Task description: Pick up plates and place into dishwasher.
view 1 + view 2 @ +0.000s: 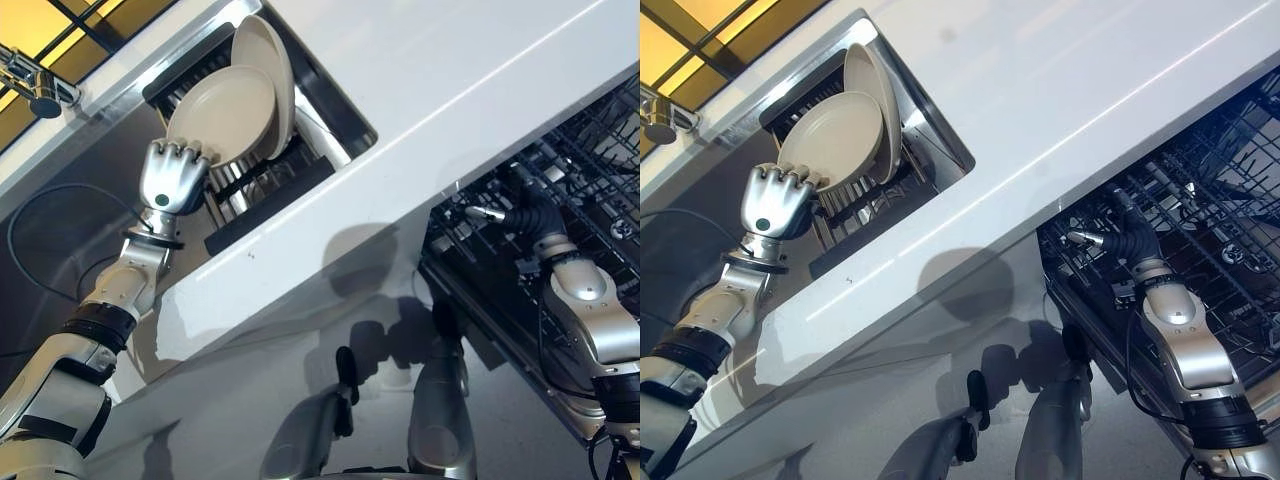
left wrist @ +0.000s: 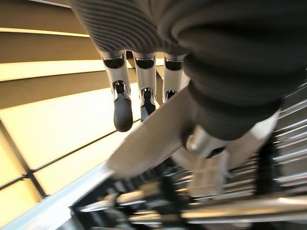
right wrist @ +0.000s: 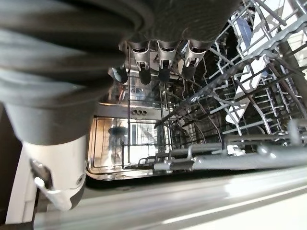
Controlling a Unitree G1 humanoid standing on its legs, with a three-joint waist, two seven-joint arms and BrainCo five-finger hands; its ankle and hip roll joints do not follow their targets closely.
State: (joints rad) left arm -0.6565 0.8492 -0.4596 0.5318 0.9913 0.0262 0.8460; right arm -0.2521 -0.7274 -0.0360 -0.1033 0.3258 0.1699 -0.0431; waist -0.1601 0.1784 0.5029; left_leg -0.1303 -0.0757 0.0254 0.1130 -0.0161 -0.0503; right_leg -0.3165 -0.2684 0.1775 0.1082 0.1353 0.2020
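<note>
We see two cream plates (image 1: 222, 112) in a black rack (image 1: 262, 190), a white counter (image 1: 480, 90), and a dark wire dishwasher rack (image 1: 1200, 200).

Two cream plates (image 1: 225, 115) on edge in sink rack (overlapping), dishwasher rack (image 1: 1200, 200) open

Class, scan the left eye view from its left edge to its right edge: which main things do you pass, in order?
Faucet → left hand → plates in the sink rack → white counter → right hand → dishwasher rack.
</note>
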